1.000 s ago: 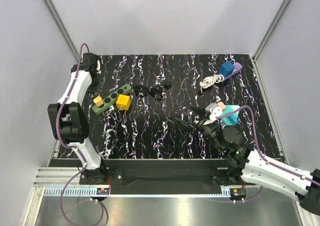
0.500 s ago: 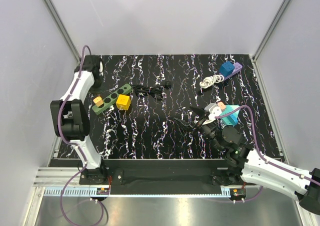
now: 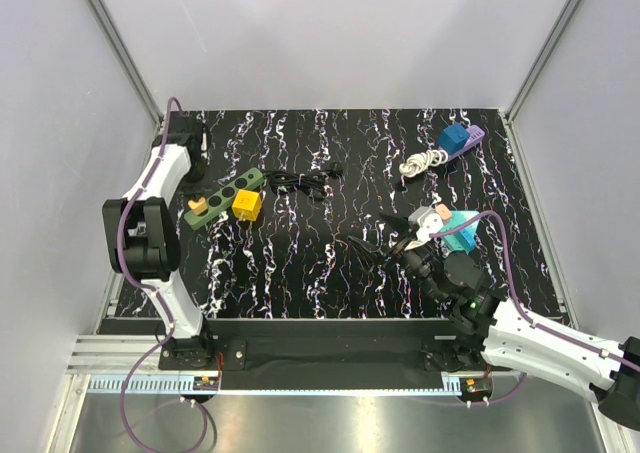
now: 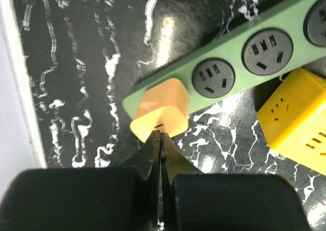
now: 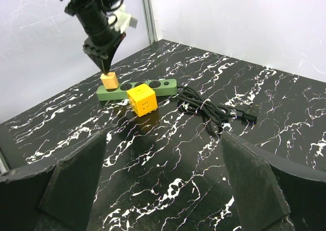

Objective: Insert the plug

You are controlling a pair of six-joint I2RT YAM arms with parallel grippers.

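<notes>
On the black marbled counter (image 3: pixel 330 153), the green power strip (image 3: pixel 228 191) lies toward 9 o'clock, with a yellow cube adapter (image 3: pixel 247 205) just beside it. The orange plug (image 4: pixel 162 108) sits over the strip's end socket. The left pincer (image 4: pixel 160 135), closed and empty, has its tip at the plug's edge. Pushing straight down through the plug's middle should seat it without tilting. The right pincer (image 5: pixel 163 139) gapes wide, idle.

Green power strip (image 4: pixel 239 68) runs off the left wrist view
</notes>
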